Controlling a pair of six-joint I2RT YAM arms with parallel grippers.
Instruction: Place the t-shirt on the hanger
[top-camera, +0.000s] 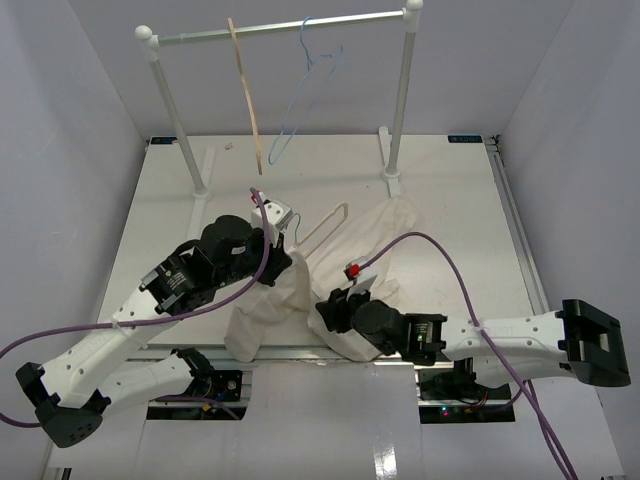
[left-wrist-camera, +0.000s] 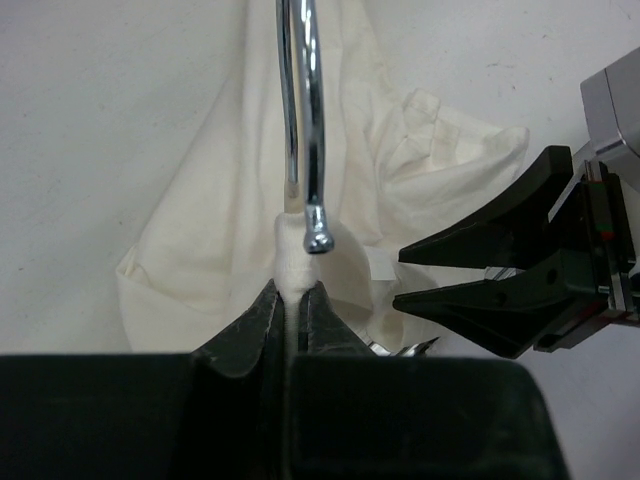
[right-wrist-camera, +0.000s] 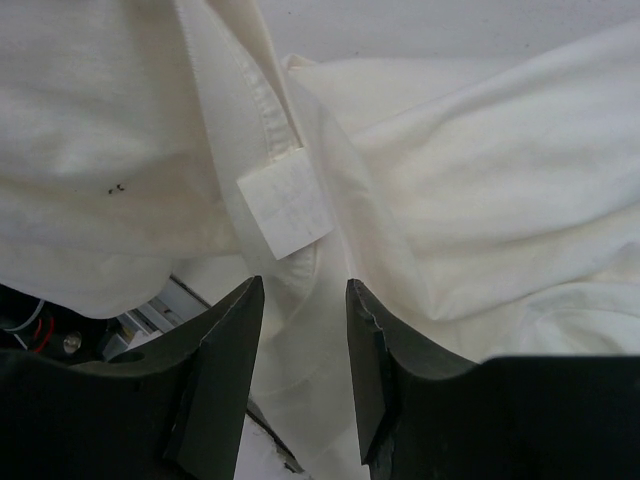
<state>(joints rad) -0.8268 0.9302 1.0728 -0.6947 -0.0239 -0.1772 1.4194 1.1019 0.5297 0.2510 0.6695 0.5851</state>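
The left gripper (left-wrist-camera: 292, 290) is pinched tight on the hanger (left-wrist-camera: 292, 255), just below its hook (left-wrist-camera: 300, 100). The right gripper (right-wrist-camera: 302, 290), jaws parted and holding nothing, straddles the collar (right-wrist-camera: 250, 120) of the t-shirt (right-wrist-camera: 480, 180), which hangs partly on the hanger. It would be best to close on one collar layer, then stretch it over the hanger.

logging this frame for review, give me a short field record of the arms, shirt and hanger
left gripper: shut on the hanger at the base of its hook
right gripper: open, t-shirt collar fabric between its jaws
t-shirt: half on the hanger, one hanger arm sticking out bare
label: white, at the collar ahead of the right gripper
rack: tan hanger and blue wire hanger hanging
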